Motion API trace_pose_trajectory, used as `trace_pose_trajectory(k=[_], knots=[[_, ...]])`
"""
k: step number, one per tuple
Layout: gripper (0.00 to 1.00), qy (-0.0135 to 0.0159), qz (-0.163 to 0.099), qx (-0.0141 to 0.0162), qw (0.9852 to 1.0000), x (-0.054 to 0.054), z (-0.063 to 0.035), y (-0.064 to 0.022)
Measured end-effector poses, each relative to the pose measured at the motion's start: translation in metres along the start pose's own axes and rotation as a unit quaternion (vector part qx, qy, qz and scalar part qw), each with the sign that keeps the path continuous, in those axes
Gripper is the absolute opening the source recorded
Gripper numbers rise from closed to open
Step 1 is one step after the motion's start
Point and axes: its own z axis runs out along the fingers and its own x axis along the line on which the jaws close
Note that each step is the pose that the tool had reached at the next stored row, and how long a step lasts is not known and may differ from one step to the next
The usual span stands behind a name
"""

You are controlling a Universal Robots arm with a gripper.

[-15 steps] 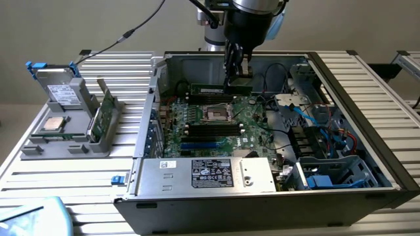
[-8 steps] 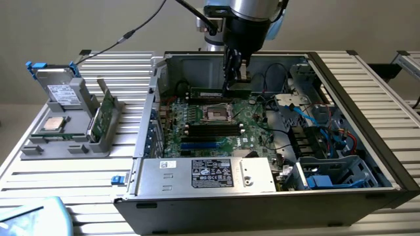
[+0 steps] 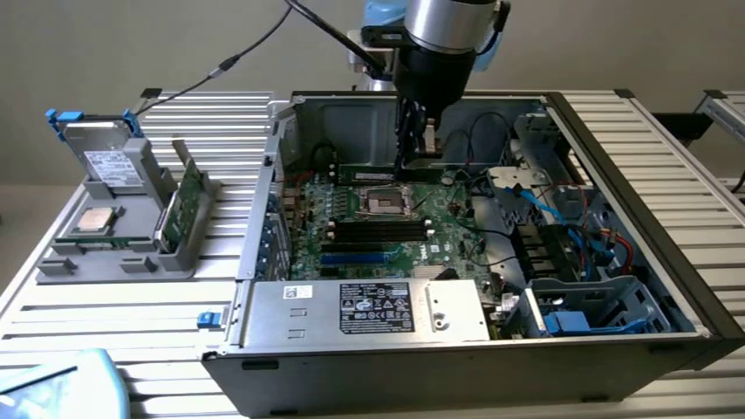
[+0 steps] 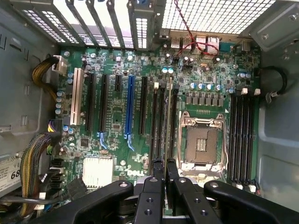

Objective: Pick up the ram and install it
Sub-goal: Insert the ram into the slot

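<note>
On the exterior view's left, a grey holder [image 3: 64,262] sits on the slatted table [image 3: 117,323]. It carries a hard drive [image 3: 111,161], a processor chip [image 3: 93,220] and a broad green card [image 3: 177,209] standing on edge.

Just right of it is an open computer case [image 3: 466,375]. The motherboard [image 3: 396,249] lies flat inside and the power supply [image 3: 361,310] runs along the near wall.

The gripper [image 3: 410,161] reaches inside the case, at the near side of the processor socket [image 3: 385,202]. It is pinching the ram [image 3: 366,172], which hangs level and on edge.

In the wrist view the fingers [image 4: 156,175] are pressed against the ram [image 4: 168,121]. The stick is seen edge-on and is lined up along the long slots beside the socket [image 4: 201,144]. Cannot tell whether it touches a slot or stands just above one.

Toward the exterior view's right is the drive bay [image 3: 582,305], with blue cables [image 3: 570,231] behind it.
</note>
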Motion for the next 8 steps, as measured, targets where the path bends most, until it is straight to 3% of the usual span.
trace_pose_trajectory(k=[4,8], knots=[[0.14,0.0004,0.0,0.0028,1.0,0.0002,0.0066,-0.0002],[0.14,0.002,0.0,0.0115,0.9999,0.0001,0.0112,0.0025]])
